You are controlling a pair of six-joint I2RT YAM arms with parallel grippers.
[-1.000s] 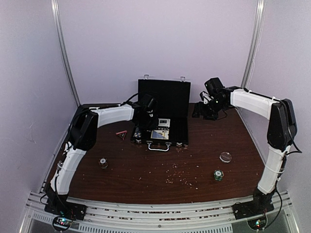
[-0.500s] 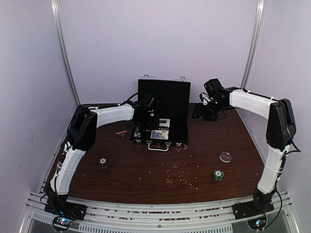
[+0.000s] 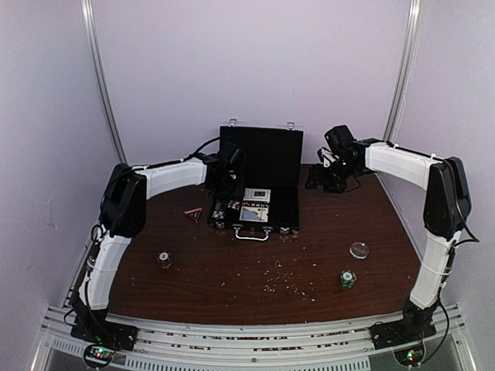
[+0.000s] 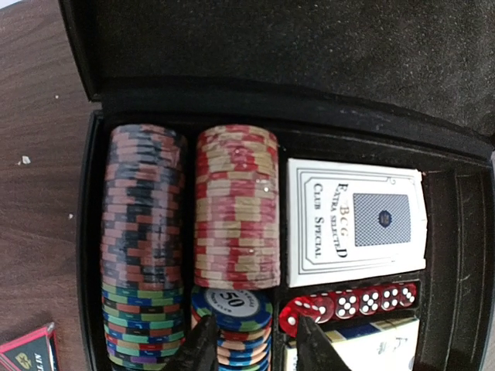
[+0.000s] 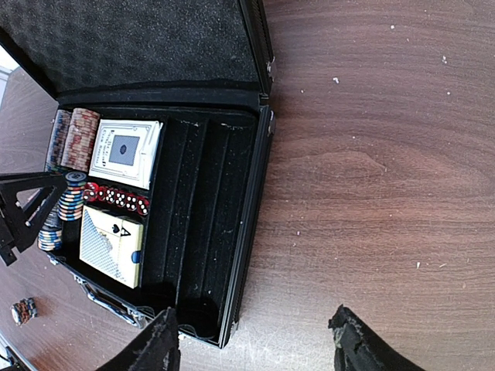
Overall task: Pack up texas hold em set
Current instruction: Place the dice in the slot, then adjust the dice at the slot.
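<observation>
- The black case point(image 3: 267, 151) lies open at the far middle of the bench point(image 3: 232, 290), with its lid upright.
- Two long rows of chips point(image 4: 236, 205) fill its left channels. Beside them lie a card deck point(image 4: 356, 220), a row of red dice point(image 4: 348, 303) and a second deck point(image 5: 112, 246).
- The left gripper point(image 4: 259, 344) hangs over a short chip stack point(image 4: 232, 303) in the case, released, its fingers parted around the stack's top.
- The right gripper point(image 5: 255, 344) hovers just right of the case, spread wide and grasping nothing.
- A loose chip stack point(image 3: 165, 259) sits near left on the bench, and a green chip stack point(image 3: 348, 278) sits near right.
- A red triangular marker lies just left of the case.
</observation>
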